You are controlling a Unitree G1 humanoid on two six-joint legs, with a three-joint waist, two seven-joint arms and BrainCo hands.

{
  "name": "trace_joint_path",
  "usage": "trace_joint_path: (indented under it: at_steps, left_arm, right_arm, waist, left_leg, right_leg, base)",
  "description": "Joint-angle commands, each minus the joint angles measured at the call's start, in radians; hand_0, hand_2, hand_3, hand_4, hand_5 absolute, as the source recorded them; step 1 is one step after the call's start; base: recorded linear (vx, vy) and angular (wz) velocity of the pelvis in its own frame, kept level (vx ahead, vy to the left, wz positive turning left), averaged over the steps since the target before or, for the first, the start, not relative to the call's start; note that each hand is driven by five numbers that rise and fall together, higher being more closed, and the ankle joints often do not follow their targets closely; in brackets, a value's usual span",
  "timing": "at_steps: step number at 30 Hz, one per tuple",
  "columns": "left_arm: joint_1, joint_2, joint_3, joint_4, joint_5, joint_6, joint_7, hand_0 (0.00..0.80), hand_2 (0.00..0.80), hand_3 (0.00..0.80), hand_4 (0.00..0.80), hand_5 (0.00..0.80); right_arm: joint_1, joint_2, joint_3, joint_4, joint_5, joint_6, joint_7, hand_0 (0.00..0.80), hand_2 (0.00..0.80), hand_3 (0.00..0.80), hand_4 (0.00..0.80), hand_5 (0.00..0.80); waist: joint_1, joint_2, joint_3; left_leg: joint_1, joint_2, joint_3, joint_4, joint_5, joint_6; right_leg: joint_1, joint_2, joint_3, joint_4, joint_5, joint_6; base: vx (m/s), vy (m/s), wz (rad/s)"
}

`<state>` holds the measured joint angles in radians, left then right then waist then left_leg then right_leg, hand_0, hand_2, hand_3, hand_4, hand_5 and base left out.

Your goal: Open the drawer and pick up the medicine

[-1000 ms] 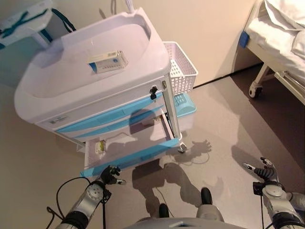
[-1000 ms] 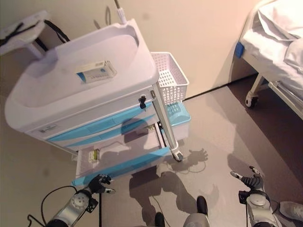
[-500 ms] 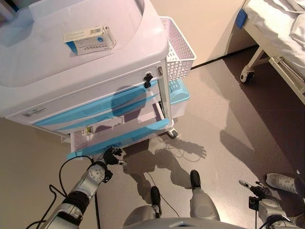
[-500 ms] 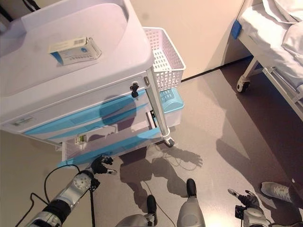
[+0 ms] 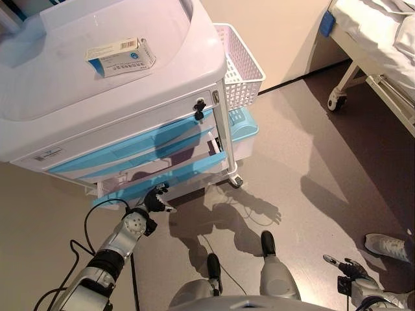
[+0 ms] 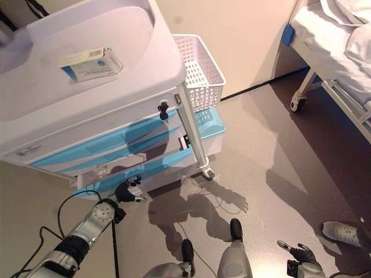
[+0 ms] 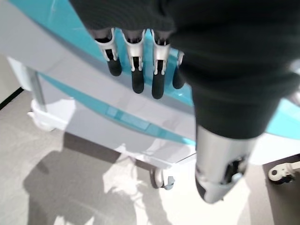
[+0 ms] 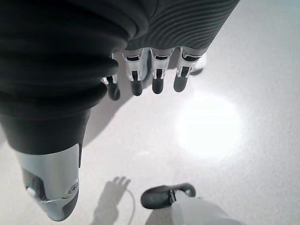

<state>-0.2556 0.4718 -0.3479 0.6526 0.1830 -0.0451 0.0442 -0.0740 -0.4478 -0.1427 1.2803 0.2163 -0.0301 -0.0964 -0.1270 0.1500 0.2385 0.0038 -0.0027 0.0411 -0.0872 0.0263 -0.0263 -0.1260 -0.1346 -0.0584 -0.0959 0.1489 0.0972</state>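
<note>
A white and blue medicine box lies on top of the white cart. One of the cart's lower drawers, with a blue front, stands only a little way out. My left hand is open, its straight fingers against that blue drawer front. The inside of the drawer is hidden. My right hand is open and empty, low over the floor at the lower right; its wrist view shows floor and one of my feet past it.
A white wire basket hangs on the cart's right side, with a blue-lidded bin below it. A bed on castors stands at the far right. A person's grey shoe is on the floor by my right hand.
The drawer, well pulled out a second ago, is now almost pushed in, with my left hand moved in against its front. The camera has shifted. My right hand has sunk lower.
</note>
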Motion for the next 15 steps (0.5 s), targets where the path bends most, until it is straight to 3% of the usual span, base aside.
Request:
trace_joint_path:
  at_steps: [1,15]
  left_arm:
    - [-0.106,0.079,0.009,0.012,0.034,-0.025,0.042,0.0,0.0,0.0,0.0,0.0]
    - [-0.255,0.257,-0.009,0.043,0.041,-0.027,0.063,0.0,0.0,0.0,0.0,0.0]
  right_arm:
    - [-0.005,-0.004,0.037,0.029,-0.019,0.008,-0.001,0.0,0.0,0.0,0.0,0.0]
    - [-0.031,0.006,0.083,0.01,-0.015,0.0,0.005,0.0,0.0,0.0,0.0,0.0]
  waist:
    - [-0.02,-0.036,-0.042]
    - [-0.023,-0.108,0.003]
  left_leg:
    - [-0.093,-0.057,-0.041,0.025,0.01,0.012]
    - [-0.172,-0.043,-0.025,0.049,0.016,0.014]
  right_leg:
    - [-0.028,-0.024,-0.001,0.087,-0.066,0.058]
    - [-0.111,-0.011,0.015,0.094,-0.039,0.059]
  base:
    - [0.0,0.0,0.0]
    - [-0.032,-0.004,-0.03]
